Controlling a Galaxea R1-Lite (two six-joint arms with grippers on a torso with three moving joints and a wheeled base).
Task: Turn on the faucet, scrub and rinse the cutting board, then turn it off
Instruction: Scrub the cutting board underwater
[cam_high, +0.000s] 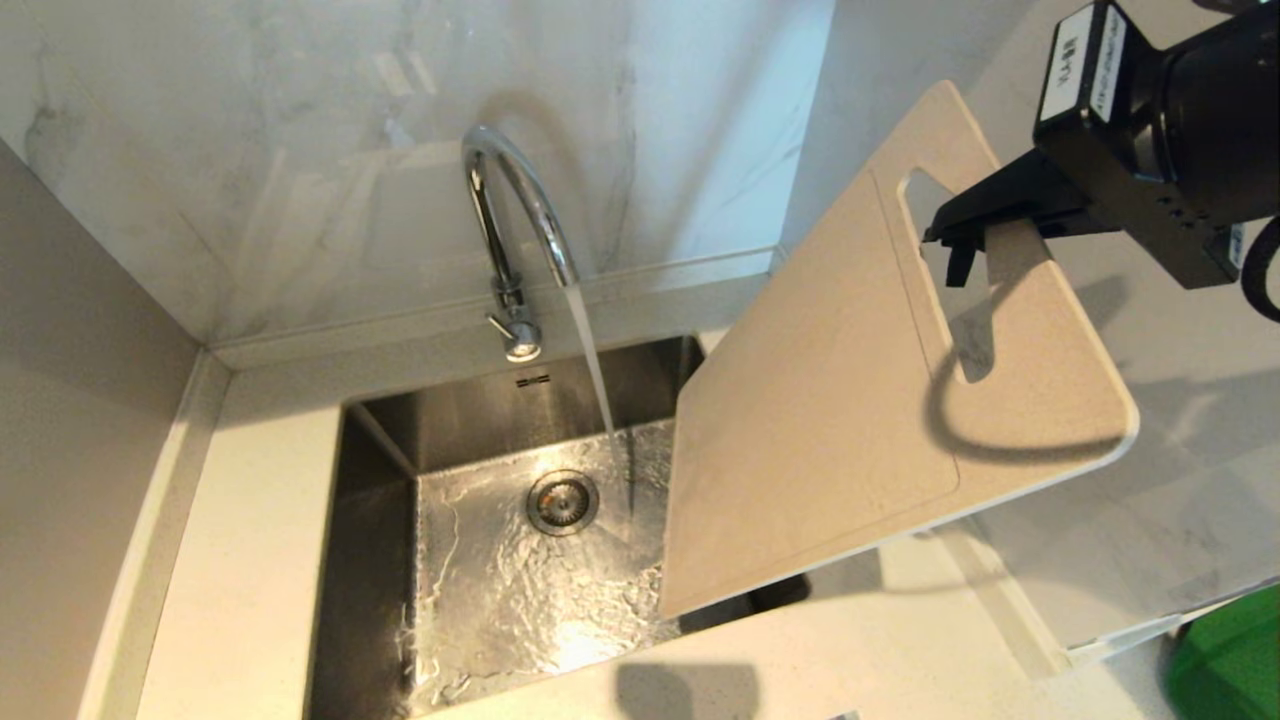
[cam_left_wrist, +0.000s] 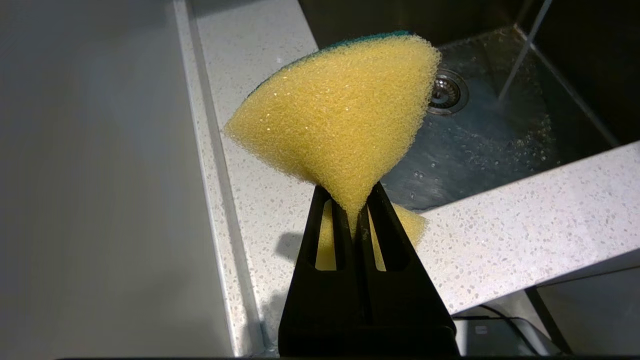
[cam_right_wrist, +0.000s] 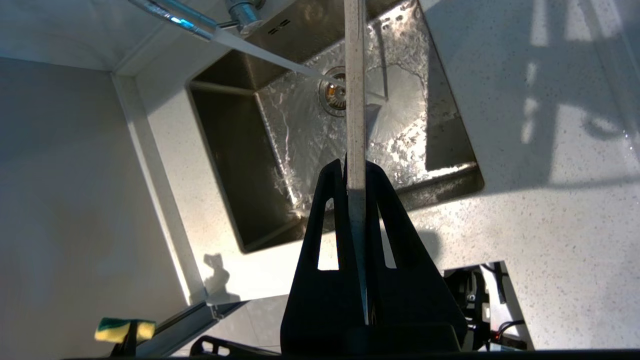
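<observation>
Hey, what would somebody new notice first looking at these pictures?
Probably the big cream cutting board, held in the air at its slot-handle end by the right gripper, over the right side of the sink. Next, water streaming from the chrome faucet toward the drain. Then the yellow sponge pinched in the left gripper above the counter's edge.

Left claw (cam_left_wrist: 356, 210) pinches a yellow sponge (cam_left_wrist: 340, 120) beside the sink (cam_left_wrist: 500, 145).

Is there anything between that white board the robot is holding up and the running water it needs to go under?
Nothing visible. The right hand holds the cutting board by its slot end, tilted over the sink right edge. The stream from the faucet falls just beside the board's edge, with only open air between.
</observation>
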